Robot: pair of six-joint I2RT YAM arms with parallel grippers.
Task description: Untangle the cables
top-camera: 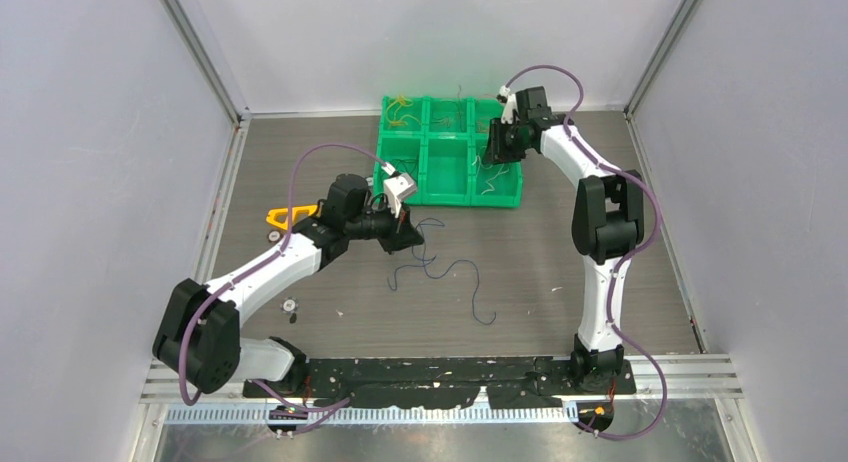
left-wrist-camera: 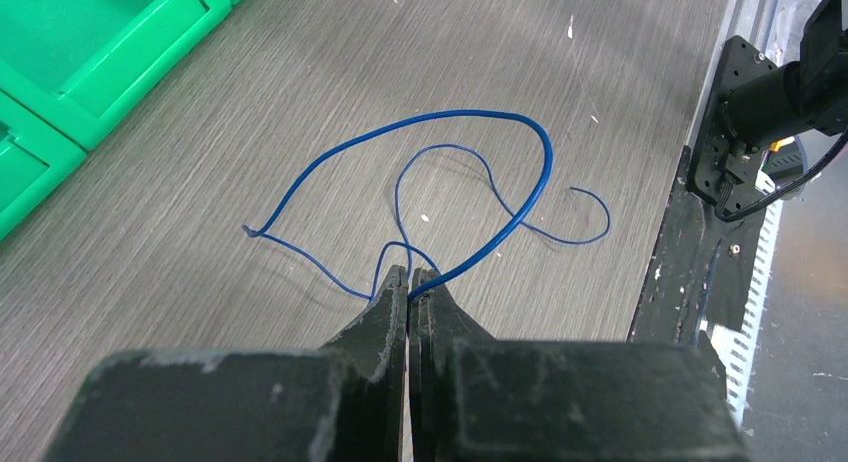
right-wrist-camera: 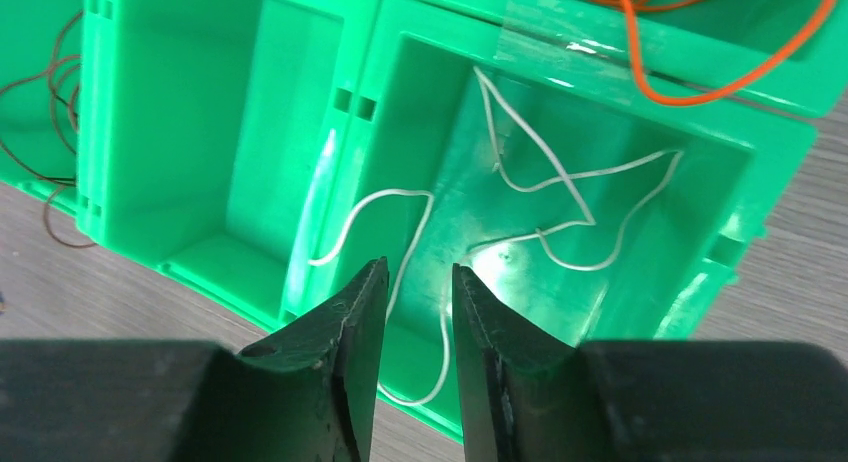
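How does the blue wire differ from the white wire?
The blue wire loops across the table; the white wire lies inside a green bin compartment. The left gripper is shut on the blue wire; the right gripper hangs open above the white one. Both are thin, curly.

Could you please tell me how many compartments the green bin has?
6, in the green bin: back left, back middle, back right, front left, front middle, front right. The left arm and right arm cover parts; no seventh seems hidden.
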